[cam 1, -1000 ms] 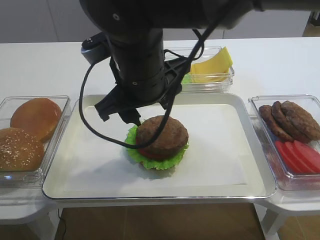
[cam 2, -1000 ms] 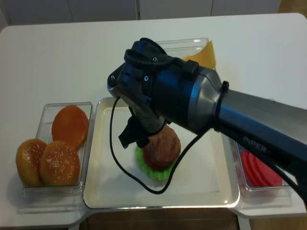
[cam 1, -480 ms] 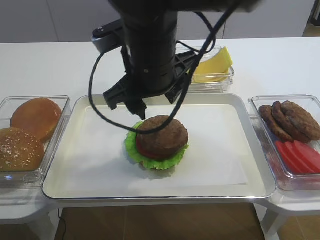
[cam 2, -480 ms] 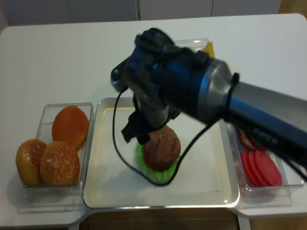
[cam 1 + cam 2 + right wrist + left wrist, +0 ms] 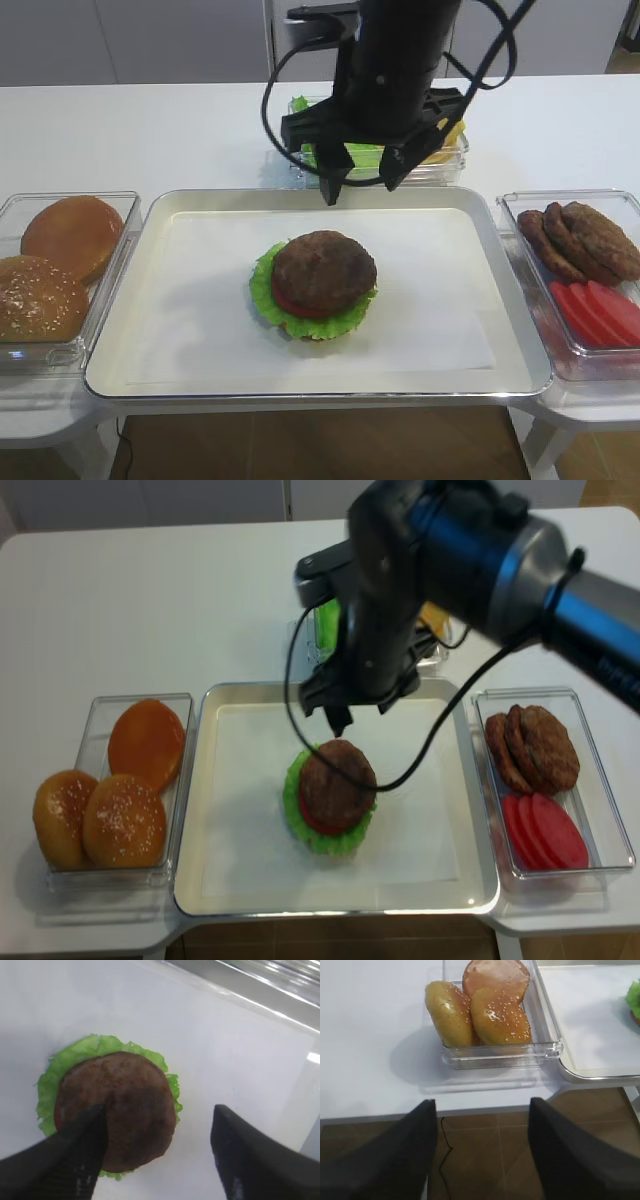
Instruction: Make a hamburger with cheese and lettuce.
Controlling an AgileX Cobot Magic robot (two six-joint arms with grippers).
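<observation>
Centrally, a big metal tray (image 5: pixel 440 372) lined with white paper sits on the white table (image 5: pixel 120 130), with clear bins around it. On the paper, a little left of the tray's middle, rests the hamburger (image 5: pixel 316 284): ruffled lettuce on a bottom bun, a red tomato edge showing, and a brown patty on top, with no bun over it. The right arm (image 5: pixel 400 50) reaches in from above and behind, its dark body covering much of the rear bin (image 5: pixel 452 165). The right gripper (image 5: pixel 365 185) hangs over the tray's far edge, apart from the hamburger and holding nothing, with its two fingers (image 5: pixel 240 1160) spread wide; the wrist view looks down between them at the patty. In that rear bin the cheese (image 5: pixel 450 125) shows as a pale yellow corner beside green lettuce leaves (image 5: pixel 328 620). The left bin (image 5: pixel 15 210) holds brown buns (image 5: pixel 70 232), some seeded. The right bin (image 5: pixel 520 205) holds loose patties (image 5: pixel 590 238) with tomato slices (image 5: pixel 600 310) in front of them. The left gripper (image 5: pixel 482 1152) hangs past the table's front edge near the bun bin, its fingers (image 5: pixel 395 1160) standing apart and empty.
</observation>
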